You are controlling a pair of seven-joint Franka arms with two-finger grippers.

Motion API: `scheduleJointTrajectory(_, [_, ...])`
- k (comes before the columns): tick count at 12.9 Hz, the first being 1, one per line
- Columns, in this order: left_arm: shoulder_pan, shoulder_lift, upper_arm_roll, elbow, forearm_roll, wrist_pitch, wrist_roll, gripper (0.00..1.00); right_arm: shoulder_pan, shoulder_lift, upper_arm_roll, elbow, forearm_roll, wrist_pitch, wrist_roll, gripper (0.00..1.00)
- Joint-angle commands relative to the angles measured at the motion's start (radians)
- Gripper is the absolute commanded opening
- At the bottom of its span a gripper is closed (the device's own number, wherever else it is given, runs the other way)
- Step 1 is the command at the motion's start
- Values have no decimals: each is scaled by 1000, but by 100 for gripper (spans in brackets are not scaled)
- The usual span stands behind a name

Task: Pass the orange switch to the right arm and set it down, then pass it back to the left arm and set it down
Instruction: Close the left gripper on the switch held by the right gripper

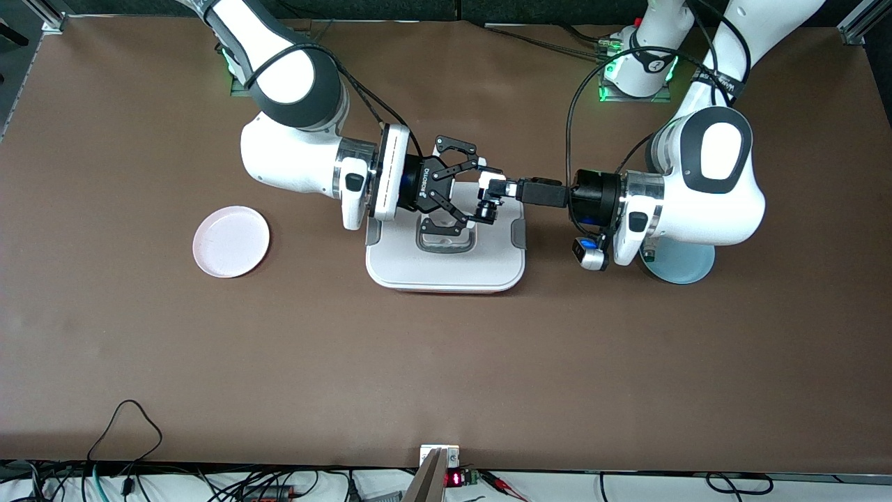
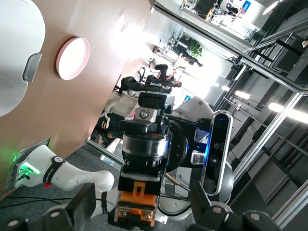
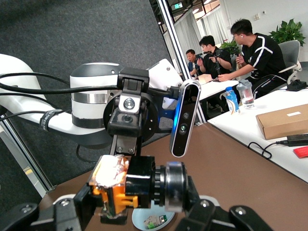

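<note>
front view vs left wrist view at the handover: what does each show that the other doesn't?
Front only: the light blue plate under the left arm, and that the handover happens over the box.
Left wrist only: the orange switch close up, its orange end between the jaws of the left tool, which stand open with a gap on each side.
Both: the orange switch held by the right tool, the pink plate toward the right arm's end of the table, and part of the box.

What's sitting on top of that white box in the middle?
Nothing rests on the box. The right end effector holds the orange switch above its lid, covering part of it.
</note>
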Motion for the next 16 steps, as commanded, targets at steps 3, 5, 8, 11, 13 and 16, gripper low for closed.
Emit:
scheduleJointTrajectory(3, [9, -30, -1, -36, -34, 2, 27, 13, 14, 15, -2, 29, -9, 22, 0, 23])
scheduleJointTrajectory(5, [12, -27, -1, -36, -33, -14, 27, 3, 15, 15, -2, 29, -9, 22, -1, 23])
scheduleJointTrajectory(8, [15, -29, -1, -36, -31, -19, 26, 3, 15, 15, -2, 28, -7, 21, -1, 24])
scheduleJointTrajectory(11, [15, -27, -1, -36, -31, -19, 26, 3, 14, 15, -2, 23, 3, 21, -3, 99])
scheduleJointTrajectory(13, [15, -27, -1, -36, -31, -19, 26, 3, 14, 12, -2, 23, 5, 21, 24, 100])
scheduleJointTrajectory(16, [15, -26, -1, -36, -30, -19, 24, 3, 17, 11, -2, 23, 3, 22, 40, 100])
